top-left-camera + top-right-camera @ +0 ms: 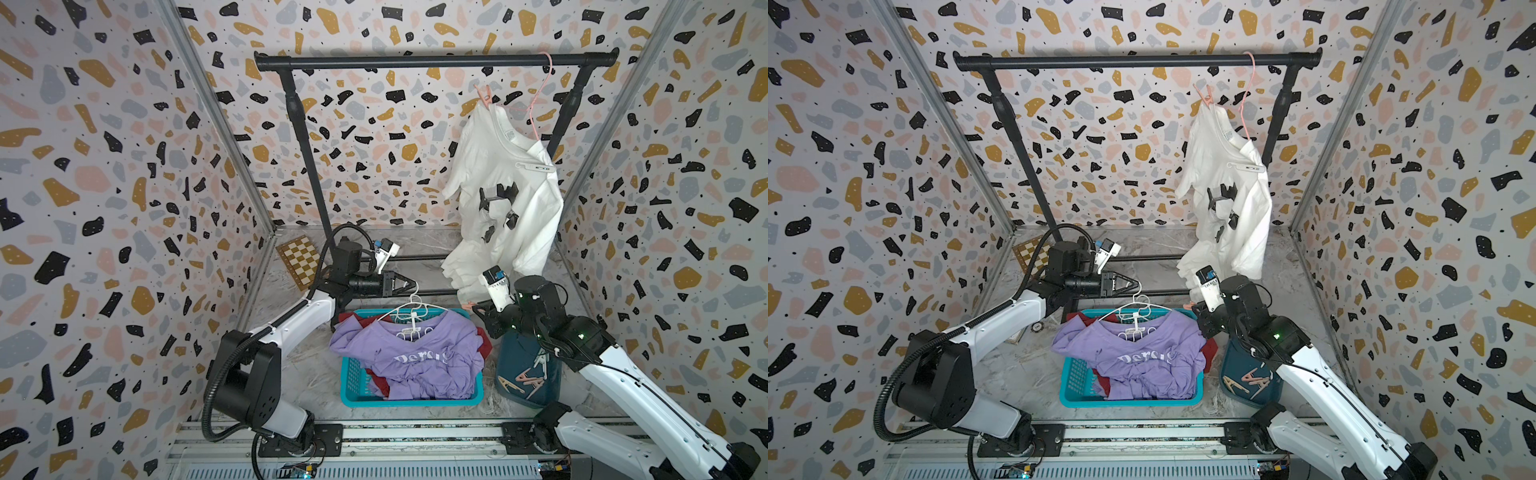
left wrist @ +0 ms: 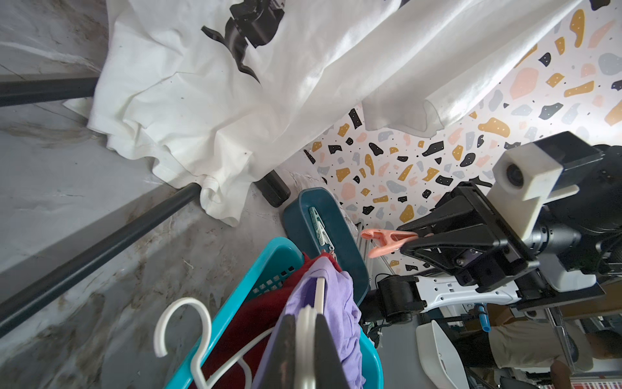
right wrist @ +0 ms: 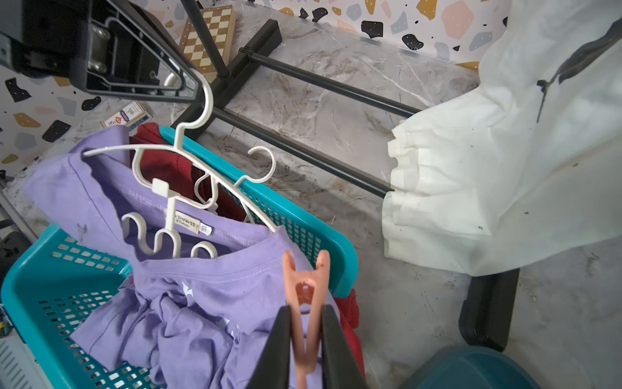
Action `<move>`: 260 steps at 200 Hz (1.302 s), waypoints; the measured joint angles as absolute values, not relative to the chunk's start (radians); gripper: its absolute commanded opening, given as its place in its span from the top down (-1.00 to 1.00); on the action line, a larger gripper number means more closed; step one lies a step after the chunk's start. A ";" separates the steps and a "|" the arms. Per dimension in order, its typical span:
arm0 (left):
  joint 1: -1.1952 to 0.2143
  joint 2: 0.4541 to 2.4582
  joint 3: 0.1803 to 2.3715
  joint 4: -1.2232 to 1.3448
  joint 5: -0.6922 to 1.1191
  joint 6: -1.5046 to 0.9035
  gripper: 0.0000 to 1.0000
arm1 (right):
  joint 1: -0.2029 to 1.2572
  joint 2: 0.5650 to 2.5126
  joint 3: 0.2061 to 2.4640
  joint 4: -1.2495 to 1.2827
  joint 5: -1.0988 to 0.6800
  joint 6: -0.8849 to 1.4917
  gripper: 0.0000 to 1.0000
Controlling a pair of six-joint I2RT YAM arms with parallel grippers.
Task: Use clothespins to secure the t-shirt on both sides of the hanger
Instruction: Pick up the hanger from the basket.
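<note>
- clothespins (image 1: 525, 380), pale pink and tan, lie loose in a dark teal bin (image 1: 511, 353) at the near right of the marble bench (image 1: 307, 374), under the right arm.
- beside the bin, a teal basket (image 1: 353, 382) holds a purple t-shirt (image 1: 419, 357) heaped over a red garment (image 3: 161, 165), with a white hanger (image 3: 160, 187) threaded through the shirt's neck.
- the right gripper (image 3: 305, 311) has its jaws pinching a peach clothespin (image 3: 306, 286) by the handle end. the pin's clip end gapes. it is held over the basket's far right corner, close to the purple shirt's shoulder but not touching it.
- the left gripper (image 2: 305, 318) has its jaws pressed together on the white hanger near its hook, at the basket's far edge.
- a chessboard (image 1: 299, 259) lies on the bench by the far left wall.
- a white t-shirt (image 1: 478, 158) hangs at the back right, its hem hanging free above the bench in front of the base bars of a black garment rack (image 1: 415, 62).
- a pink clothespin (image 1: 483, 94) clips the shirt's raised shoulder to a steeply tilted pink hanger (image 1: 550, 62), which hooks over the rack's top rail.
</note>
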State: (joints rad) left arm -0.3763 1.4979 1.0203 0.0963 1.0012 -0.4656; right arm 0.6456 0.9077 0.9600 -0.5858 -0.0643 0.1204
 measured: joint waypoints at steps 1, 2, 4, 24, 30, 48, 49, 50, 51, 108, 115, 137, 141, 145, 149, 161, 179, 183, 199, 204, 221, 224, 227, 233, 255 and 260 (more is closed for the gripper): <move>-0.376 1.497 1.020 0.097 1.002 -0.464 0.94 | 0.649 0.907 0.958 -0.585 -0.060 0.118 1.00; -0.376 1.496 1.020 0.097 1.003 -0.464 0.94 | 0.651 0.906 0.957 -0.585 -0.059 0.118 1.00; -0.376 1.494 1.020 0.097 1.005 -0.463 0.94 | 0.657 0.903 0.953 -0.583 -0.054 0.116 1.00; -0.376 1.481 1.022 0.100 1.013 -0.463 0.96 | 0.710 0.873 0.924 -0.562 0.000 0.092 1.00; -0.376 1.478 1.024 0.102 1.014 -0.463 0.96 | 0.724 0.862 0.916 -0.556 0.016 0.084 1.00; -0.376 1.475 1.031 0.112 1.018 -0.463 0.96 | 0.762 0.840 0.899 -0.535 0.058 0.056 1.00; -0.376 1.475 1.031 0.113 1.018 -0.463 0.96 | 0.763 0.839 0.898 -0.534 0.059 0.055 1.00; -0.376 1.475 1.031 0.113 1.018 -0.463 0.96 | 0.766 0.838 0.897 -0.532 0.063 0.052 1.00; -0.376 1.475 1.031 0.114 1.019 -0.463 0.96 | 0.767 0.837 0.896 -0.531 0.065 0.051 1.00; -0.376 1.475 1.031 0.118 1.039 -0.458 0.98 | 0.849 0.829 0.839 -0.485 0.189 -0.010 1.00; -0.376 1.475 1.031 0.118 1.040 -0.456 0.98 | 0.859 0.838 0.837 -0.485 0.203 -0.013 1.00; -0.376 1.475 1.031 0.119 1.044 -0.456 0.98 | 0.897 0.867 0.836 -0.485 0.242 -0.020 1.00; -0.376 1.475 1.031 0.119 1.044 -0.456 0.98 | 0.902 0.870 0.835 -0.485 0.246 -0.022 1.00; -0.376 1.475 1.031 0.120 1.044 -0.456 0.98 | 0.906 0.872 0.835 -0.485 0.251 -0.024 1.00; -0.376 1.475 1.031 0.121 1.045 -0.456 0.99 | 0.910 0.875 0.835 -0.485 0.256 -0.026 1.00; -0.376 1.475 1.031 0.123 1.050 -0.456 1.00 | 0.918 0.881 0.835 -0.484 0.263 -0.030 1.00; -0.376 1.475 1.031 0.130 1.058 -0.456 1.00 | 0.921 0.899 0.835 -0.483 0.279 -0.036 1.00; -0.376 1.475 1.031 0.131 1.059 -0.456 1.00 | 0.922 0.905 0.835 -0.483 0.283 -0.037 1.00; -0.376 1.475 1.031 0.134 1.065 -0.455 1.00 | 0.925 0.934 0.835 -0.482 0.299 -0.047 1.00; -0.376 1.475 1.031 0.135 1.066 -0.455 1.00 | 0.926 0.943 0.835 -0.481 0.305 -0.050 1.00; -0.376 1.475 1.031 0.136 1.066 -0.455 1.00 | 0.927 0.964 0.835 -0.479 0.318 -0.059 1.00; -0.376 1.475 1.031 0.136 1.066 -0.455 1.00 | 0.928 0.966 0.835 -0.478 0.321 -0.060 1.00; -0.376 1.475 1.031 0.136 1.067 -0.455 1.00 | 0.928 0.969 0.835 -0.478 0.323 -0.062 1.00; -0.376 1.475 1.031 0.136 1.069 -0.455 1.00 | 0.928 0.971 0.835 -0.476 0.327 -0.067 1.00; -0.376 1.475 1.031 0.139 1.074 -0.456 1.00 | 0.929 0.971 0.835 -0.463 0.331 -0.079 1.00; -0.376 1.475 1.031 0.140 1.076 -0.456 1.00 | 0.931 0.972 0.835 -0.460 0.332 -0.081 1.00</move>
